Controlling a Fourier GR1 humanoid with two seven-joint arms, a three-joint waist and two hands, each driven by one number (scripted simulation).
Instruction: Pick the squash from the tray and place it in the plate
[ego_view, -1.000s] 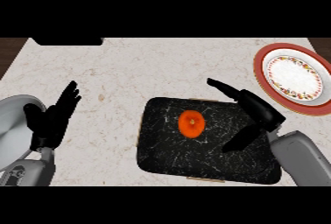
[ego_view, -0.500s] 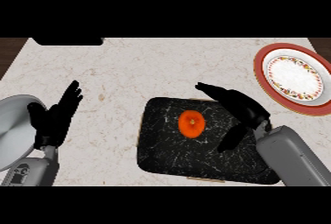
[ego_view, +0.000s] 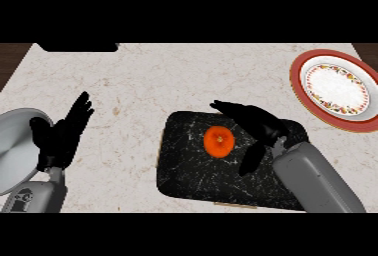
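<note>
The squash (ego_view: 219, 141), a round orange thing, lies on the black, white-veined tray (ego_view: 196, 182), in the tray's upper middle part and nearer its left edge than its right. The right hand (ego_view: 263, 128) is over the right half of the tray, its grey forearm coming in from the lower right. The hand is wide open: its fingers (ego_view: 230, 108) stretch out towards the upper left, past the top of the squash, and its thumb (ego_view: 249, 161) points down below and to the right of it, so the squash shows in the gap between them, just beside the palm. Nothing is curled round the squash and the hand holds nothing. The plate (ego_view: 336, 86), white with a patterned band and a red rim, lies on the pale marbled counter (ego_view: 162, 80) at the upper right, well apart from the tray. The left hand (ego_view: 59, 137) rests open at the left, fingers up, empty, beside a round grey object (ego_view: 15, 150) at the edge
</note>
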